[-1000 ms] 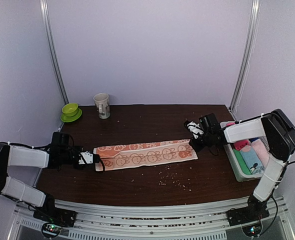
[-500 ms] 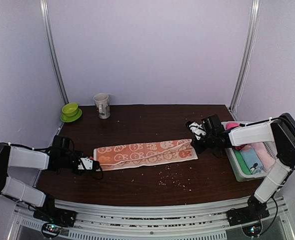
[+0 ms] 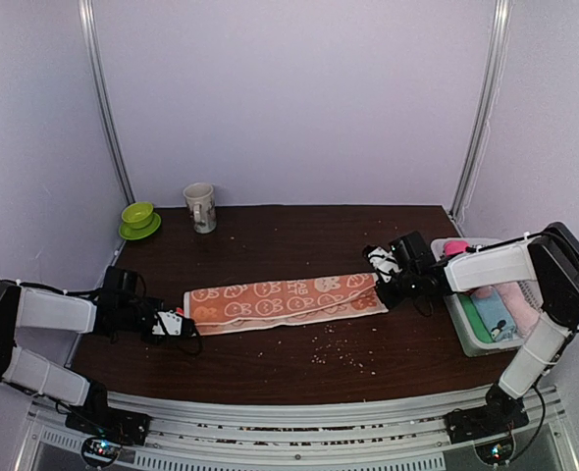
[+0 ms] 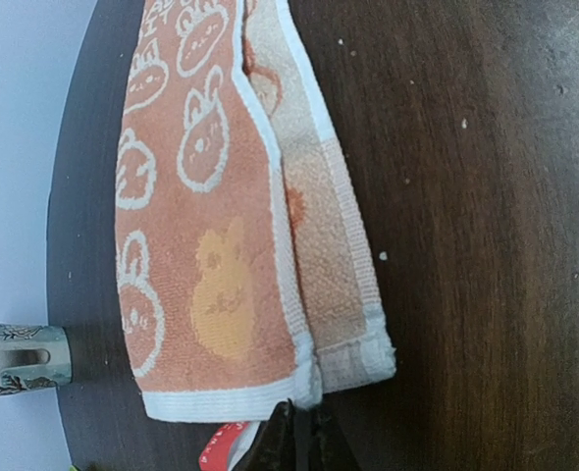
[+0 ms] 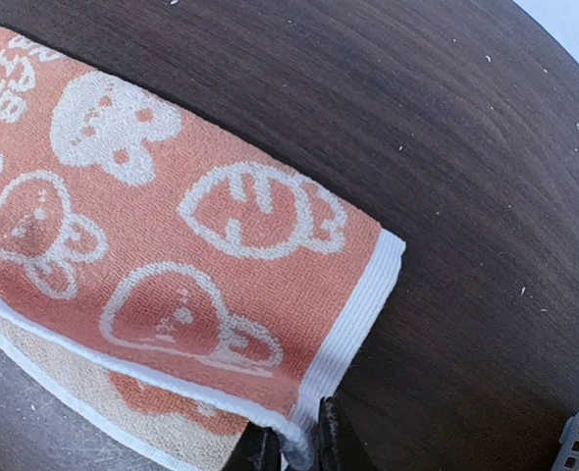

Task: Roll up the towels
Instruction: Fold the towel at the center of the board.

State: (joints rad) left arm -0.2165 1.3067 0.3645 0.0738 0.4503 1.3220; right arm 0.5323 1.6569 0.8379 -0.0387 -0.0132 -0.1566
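The orange-peach bunny-print towel (image 3: 285, 299) lies folded lengthwise in a long strip across the middle of the table. My left gripper (image 3: 179, 324) is at its left end and is shut on the white hem corner, as the left wrist view (image 4: 297, 432) shows on the towel (image 4: 201, 226). My right gripper (image 3: 381, 285) is at the right end. It pinches the white hem of the upper layer, seen in the right wrist view (image 5: 294, 451) on the towel (image 5: 172, 255). A hot pink cloth (image 3: 453, 247) peeks out at the far end of the basket.
A white basket (image 3: 466, 339) at the right edge holds pale pink, light blue and green rolls. A mug (image 3: 201, 207) and a green cup on a saucer (image 3: 138, 219) stand at the back left. Crumbs (image 3: 334, 348) lie near the front.
Both grippers have moved toward the near edge with the towel's ends in them. The upper layer now lies over more of the lower one.
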